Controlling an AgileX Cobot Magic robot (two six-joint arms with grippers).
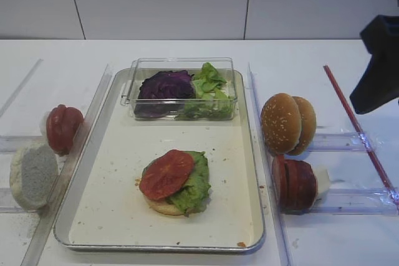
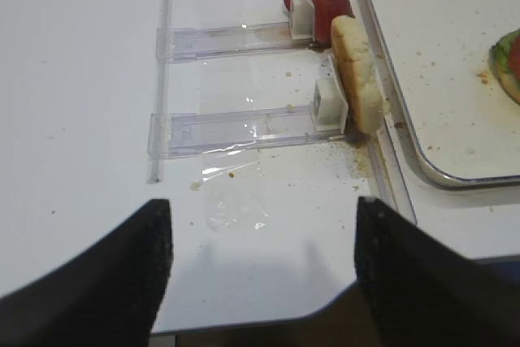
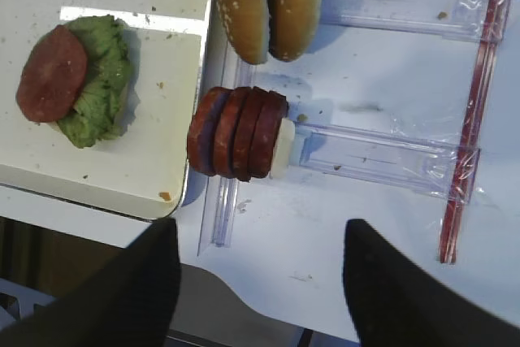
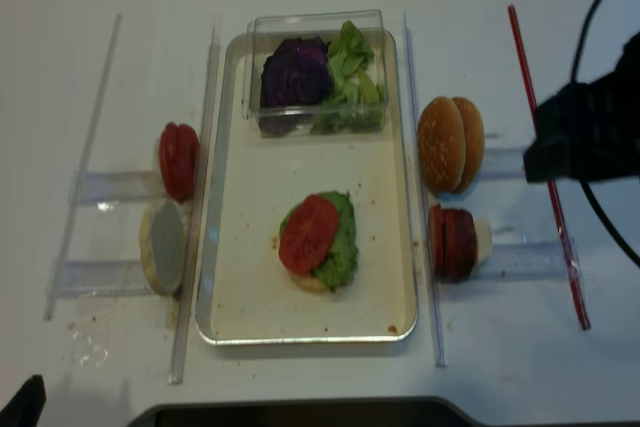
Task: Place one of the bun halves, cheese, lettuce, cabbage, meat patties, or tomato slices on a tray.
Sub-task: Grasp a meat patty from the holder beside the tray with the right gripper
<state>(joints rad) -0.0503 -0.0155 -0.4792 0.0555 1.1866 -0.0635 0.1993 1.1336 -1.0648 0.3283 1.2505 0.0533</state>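
Here the right tool (image 3: 260, 278) hovers with jaws spread and empty, off to the right of the upright meat patties (image 3: 236, 132) racked just beside the tray (image 3: 97, 180).

Bright even light, soft shadows, slight blur

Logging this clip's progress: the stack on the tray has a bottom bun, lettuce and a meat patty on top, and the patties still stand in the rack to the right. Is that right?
Not quite. On the tray, the top layer of the stack is a tomato slice, glossy red, lying over the lettuce and bun. The exterior high view shows it. The meat patties do stand in the rack to the right.
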